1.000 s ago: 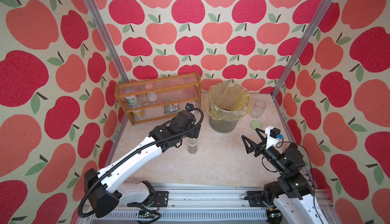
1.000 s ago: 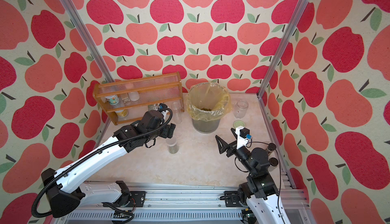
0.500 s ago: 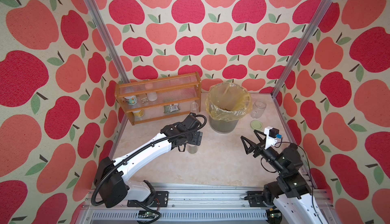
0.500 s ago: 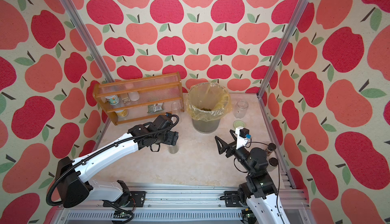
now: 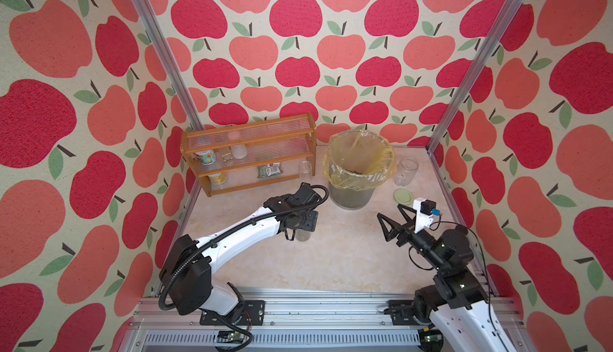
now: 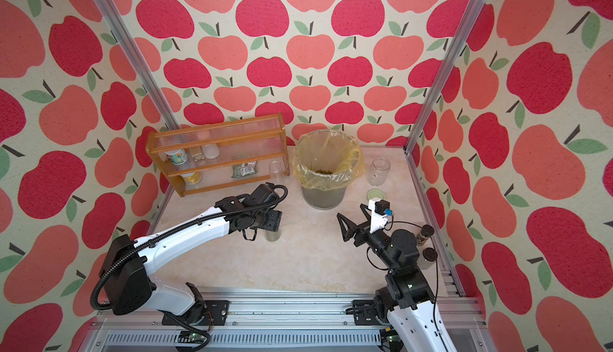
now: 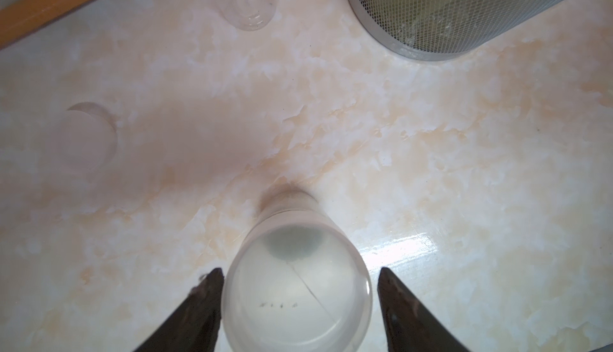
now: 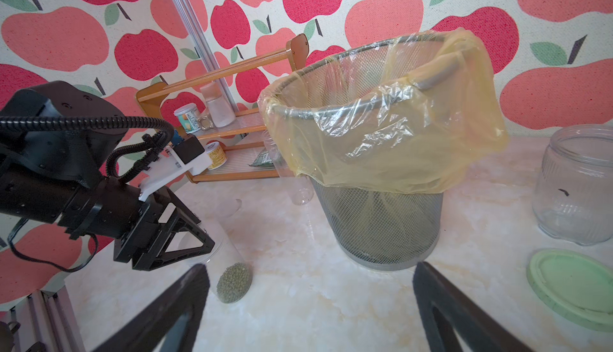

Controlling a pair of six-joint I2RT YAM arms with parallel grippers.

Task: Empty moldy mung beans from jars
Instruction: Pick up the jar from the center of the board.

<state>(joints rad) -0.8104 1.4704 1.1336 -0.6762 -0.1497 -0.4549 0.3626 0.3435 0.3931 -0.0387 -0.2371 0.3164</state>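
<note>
- Straddling the tall slim jar (image 5: 304, 235) near its top, the left pincer (image 7: 298, 270) stands part-open: one finger (image 7: 199, 307) touches the wall, the other shows a gap.
- Uneven closing may tip it, spilling mung beans (image 8: 234, 282) onto the surface (image 5: 331, 260).
- It stands upright in front of the wire bin (image 5: 351, 197), long axis vertical, top upward, beans at the bottom.
- Gaping and empty, the right pincer (image 5: 388, 211) hangs right of the bin.

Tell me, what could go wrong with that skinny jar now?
The left gripper flanks the tall slim jar with a gap on one side; an uneven squeeze could tip it. The bin stands taller than the jar, so a low lift might knock it.
</note>
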